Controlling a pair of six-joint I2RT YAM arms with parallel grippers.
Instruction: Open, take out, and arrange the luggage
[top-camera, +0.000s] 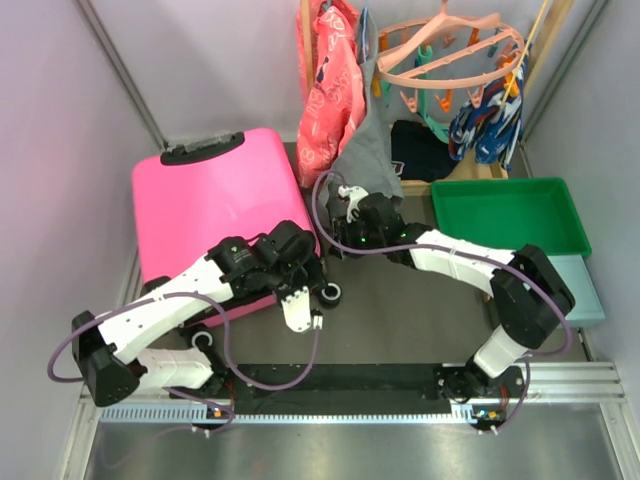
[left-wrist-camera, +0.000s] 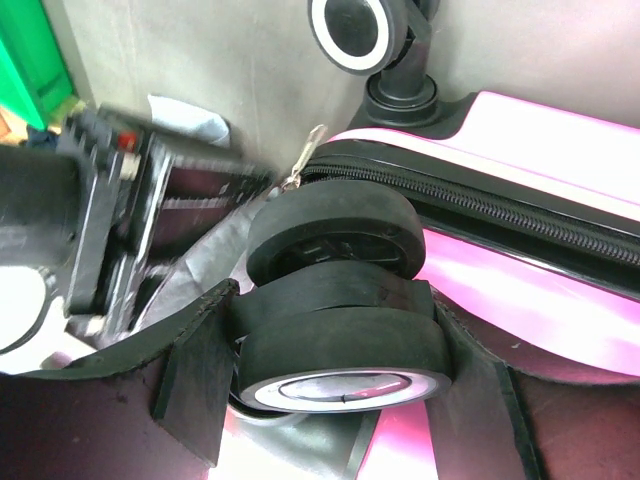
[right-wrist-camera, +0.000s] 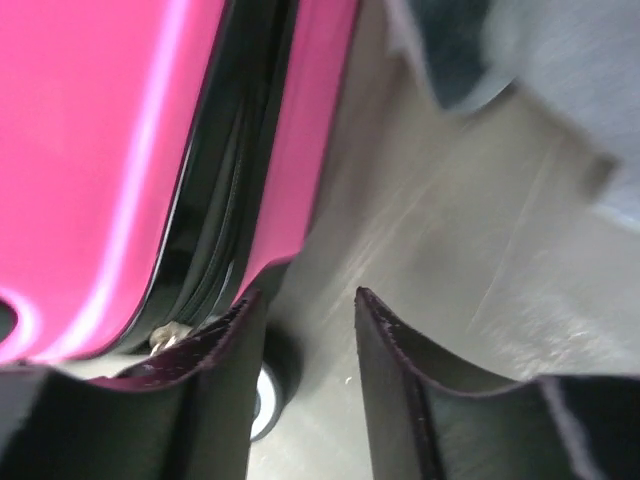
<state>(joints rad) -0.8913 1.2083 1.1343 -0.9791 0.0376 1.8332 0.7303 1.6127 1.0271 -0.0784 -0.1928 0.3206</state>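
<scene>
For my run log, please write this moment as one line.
pink suitcase: lying flat, lid down | left claw: closed on its caster wheel | right claw: open, empty, beside zipper

Right wrist view, cropped by top and left edges beyond the fingers (right-wrist-camera: 215, 400): luggage (right-wrist-camera: 90, 160). Half hidden behind the nearer fingertip: zipper pull (right-wrist-camera: 165, 338), wheel (right-wrist-camera: 268, 400). Blurred past the other fingertip: cloth (right-wrist-camera: 560, 90). Left wrist view, blurred beside the fingers (left-wrist-camera: 205, 370): right arm (left-wrist-camera: 90, 220).
</scene>
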